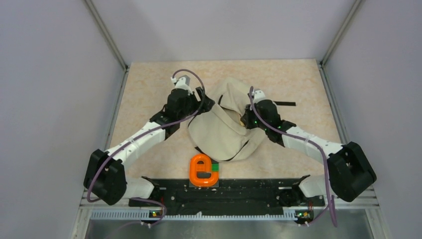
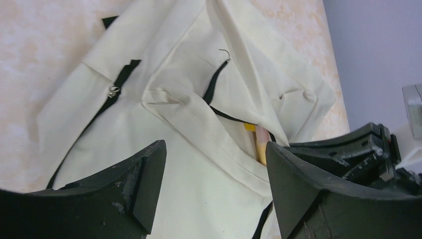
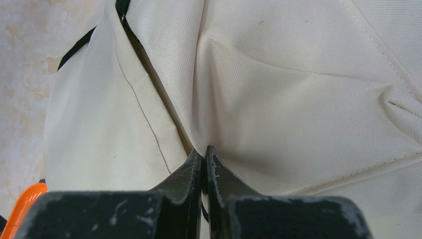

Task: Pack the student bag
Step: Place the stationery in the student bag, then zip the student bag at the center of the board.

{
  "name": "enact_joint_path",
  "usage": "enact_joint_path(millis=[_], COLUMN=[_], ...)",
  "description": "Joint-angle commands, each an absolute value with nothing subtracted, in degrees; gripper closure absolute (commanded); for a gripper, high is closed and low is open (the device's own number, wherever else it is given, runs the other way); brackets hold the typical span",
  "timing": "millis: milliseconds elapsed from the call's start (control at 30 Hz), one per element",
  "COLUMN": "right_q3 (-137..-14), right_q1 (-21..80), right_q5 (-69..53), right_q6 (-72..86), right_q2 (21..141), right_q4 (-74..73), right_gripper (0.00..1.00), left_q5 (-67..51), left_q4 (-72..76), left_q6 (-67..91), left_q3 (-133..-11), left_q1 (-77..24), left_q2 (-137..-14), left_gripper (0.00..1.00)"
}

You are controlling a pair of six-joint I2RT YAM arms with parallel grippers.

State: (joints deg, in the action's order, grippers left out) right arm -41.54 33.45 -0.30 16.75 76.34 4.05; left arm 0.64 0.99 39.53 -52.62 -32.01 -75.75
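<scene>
a large soft cream fabric student bag [image 1: 226, 129] with black zipper trim is lying crumpled in the middle of the beige marbled table [image 1: 149, 84], between the two arms. one black strap [image 1: 283, 103] is sticking out flat on the table at its far right side.

the left hand [image 2: 215, 149] is hovering over the left edge of the student bag with its black fingers [image 2: 144, 174] standing wide apart and nothing between them. below it, in the left wrist view, the bag's fabric is folding open along a black-trimmed seam, and a slim yellow thing [image 2: 250, 127] and a peach-coloured thing [image 2: 262, 148] are showing in the gap; what they are is too hidden to tell. a small metal zipper pull [image 2: 114, 91] is lying on the black zipper line further left.

the right hand [image 3: 204, 152] is pinching a raised fold of the student bag's cream fabric, its two fingers pressing together on the cloth at the bag's right side.

a bright orange rounded plastic object [image 1: 201, 170] with a small green block [image 1: 215, 168] at its right is sitting near the front edge of the table, just beside the bag's near corner.
</scene>
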Motion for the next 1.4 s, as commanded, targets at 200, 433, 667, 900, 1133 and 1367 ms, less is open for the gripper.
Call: enact_joint_path(millis=[200,433,667,900,1133,1367], right_q3=[-46.3,-50.3,-52.0,-56.8,-57.5,-55.5], right_q1=[35.8,35.8,35.8,35.7,35.7,36.5], right_q5=[-2.6,-4.6,-3.7,0.5,1.8,-2.3], right_q6=[15.5,14.9,15.5,14.5,12.9,13.2], right_q2=[75.5,69.4,70.0,76.5,84.0,85.6], right_q4=[-9.4,-13.3,-10.4,-6.3,-5.4,-5.3], right_gripper=[0.74,0.55,0.49,0.64,0.92,1.0], left_q5=[-6.4,-7.4,-9.9,-12.2,-12.4,-12.6], left_q4=[2.7,3.8,5.7,5.3,5.4,6.0], left_q6=[41.9,42.4,43.5,43.7,43.9,44.0], left_q3=[-50.6,-49.2,-48.7,-48.1,-46.5,-46.4], left_q1=[-26.2,-25.4,-24.3,-23.5,-23.1,-22.9], left_q2=[-75.4,-76.1,-77.8,-78.2,-77.4,-78.6], left_gripper=[0.22,0.21,0.21,0.22,0.22,0.22])
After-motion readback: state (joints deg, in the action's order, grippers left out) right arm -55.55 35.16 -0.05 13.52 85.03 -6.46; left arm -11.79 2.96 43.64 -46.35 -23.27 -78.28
